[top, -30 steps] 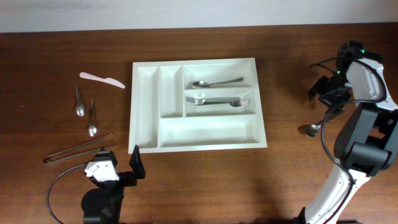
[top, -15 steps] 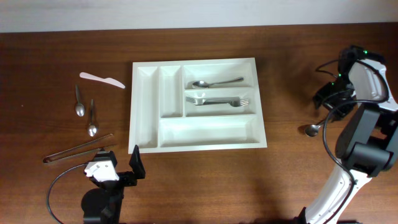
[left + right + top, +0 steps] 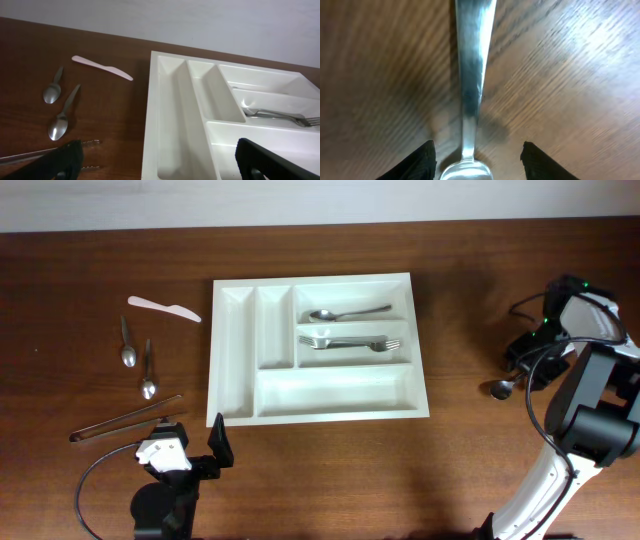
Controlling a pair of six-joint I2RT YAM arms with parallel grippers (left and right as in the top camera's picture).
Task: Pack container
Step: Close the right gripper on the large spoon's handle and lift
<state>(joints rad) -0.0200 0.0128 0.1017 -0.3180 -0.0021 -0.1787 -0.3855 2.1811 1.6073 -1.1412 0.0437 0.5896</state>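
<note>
On the wooden table point(image 3: 460, 470), the white container point(image 3: 330, 392) lies near the middle, the left gripper point(image 3: 157, 150) hangs with fingers spread by its near-left corner, and well to the right the right gripper point(image 3: 475, 155), fingers apart, straddles the handle of what seems a spoon point(image 3: 470, 75).

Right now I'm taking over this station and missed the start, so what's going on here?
Two robot arms are packing cutlery into a white tray. The right hand is open astride the handle of a loose spoon on the table, not yet gripping. The left hand sits open by the tray. A stored spoon and forks lie in its short compartments.
</note>
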